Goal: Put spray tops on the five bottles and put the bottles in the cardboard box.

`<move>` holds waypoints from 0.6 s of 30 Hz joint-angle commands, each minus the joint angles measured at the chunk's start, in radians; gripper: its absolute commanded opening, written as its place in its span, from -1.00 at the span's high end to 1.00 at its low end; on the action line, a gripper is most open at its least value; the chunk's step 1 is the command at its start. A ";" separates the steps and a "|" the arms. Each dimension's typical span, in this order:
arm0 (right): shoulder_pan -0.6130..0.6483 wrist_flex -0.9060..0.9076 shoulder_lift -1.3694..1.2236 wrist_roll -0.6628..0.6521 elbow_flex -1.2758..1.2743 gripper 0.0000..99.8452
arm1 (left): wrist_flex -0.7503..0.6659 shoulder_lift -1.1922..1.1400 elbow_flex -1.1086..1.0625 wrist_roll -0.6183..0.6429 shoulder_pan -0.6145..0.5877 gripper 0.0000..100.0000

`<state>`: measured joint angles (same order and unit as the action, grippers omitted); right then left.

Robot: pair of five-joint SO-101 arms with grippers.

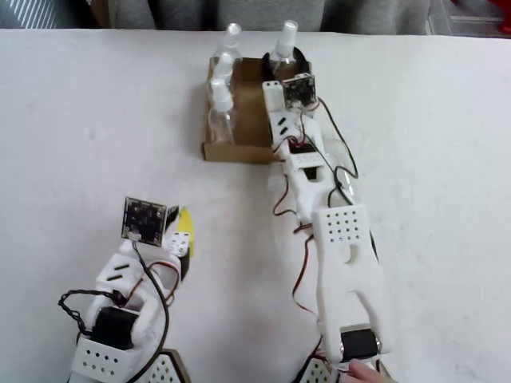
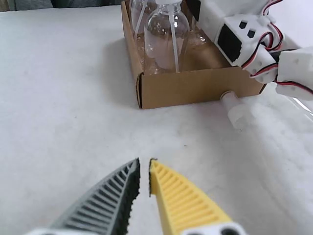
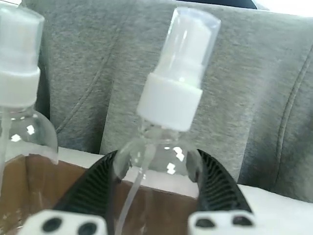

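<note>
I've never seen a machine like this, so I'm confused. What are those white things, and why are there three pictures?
Those are two robot arms at a white table. One picture looks down from above; the other two come from little cameras on each arm's wrist. The right gripper holds a clear bottle with a spray top at the cardboard box, where three other bottles stand. The left gripper, grey and yellow, is slightly open and holds nothing.
</note>
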<state>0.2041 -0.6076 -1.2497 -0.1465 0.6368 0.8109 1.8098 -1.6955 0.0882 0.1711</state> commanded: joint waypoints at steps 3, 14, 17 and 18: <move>-0.016 0.044 -0.019 -0.009 0.124 0.97 | 0.005 -0.002 0.002 -0.008 0.005 0.88; -0.015 0.093 -0.022 -0.009 0.138 0.89 | 0.005 -0.002 0.002 -0.008 0.005 0.88; -0.012 0.096 -0.022 -0.009 0.138 0.72 | 0.005 -0.002 0.002 -0.008 0.005 0.88; -0.012 0.107 -0.022 -0.008 0.138 0.69 | 0.005 -0.002 0.002 -0.008 0.005 0.88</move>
<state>0.2056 -0.5217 -1.2942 -0.1465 0.7242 0.8109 1.8098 -1.6955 0.0882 0.1711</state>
